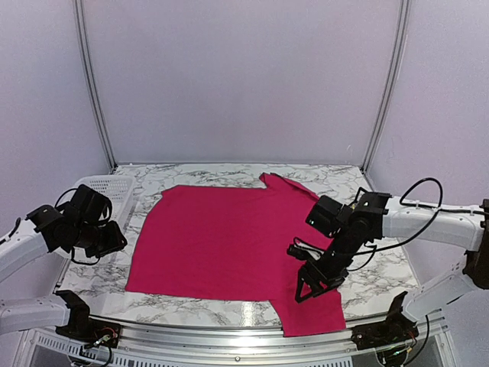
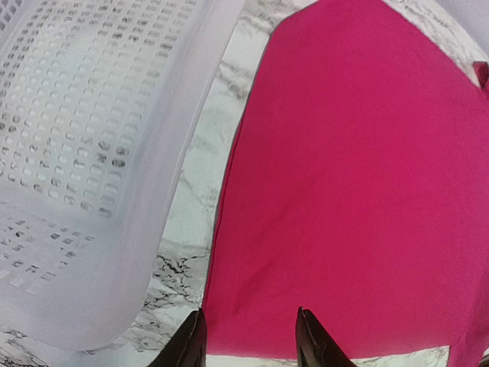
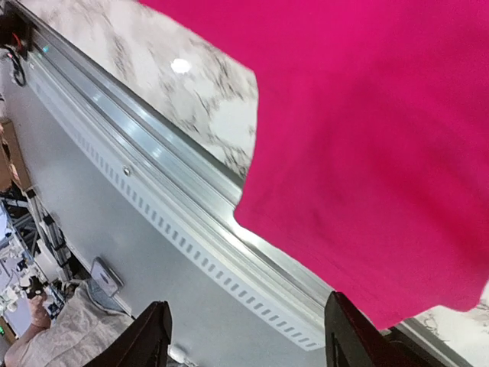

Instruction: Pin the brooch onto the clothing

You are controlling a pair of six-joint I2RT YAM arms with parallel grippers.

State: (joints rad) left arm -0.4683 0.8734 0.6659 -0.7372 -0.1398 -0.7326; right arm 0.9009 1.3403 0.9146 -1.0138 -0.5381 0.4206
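The clothing, a crimson-pink T-shirt, lies spread flat on the marble table, one sleeve reaching the near edge. No brooch shows in any view. My left gripper hovers off the shirt's left edge, beside the basket. In the left wrist view this gripper is open and empty, with the clothing below it. My right gripper hangs over the near right sleeve. In the right wrist view it stands open with nothing between its fingers, above the sleeve of the clothing and the table's edge.
A white perforated basket sits at the table's left, close under my left arm, and fills the left half of the left wrist view. An aluminium rail runs along the near table edge. Grey walls close the back and sides.
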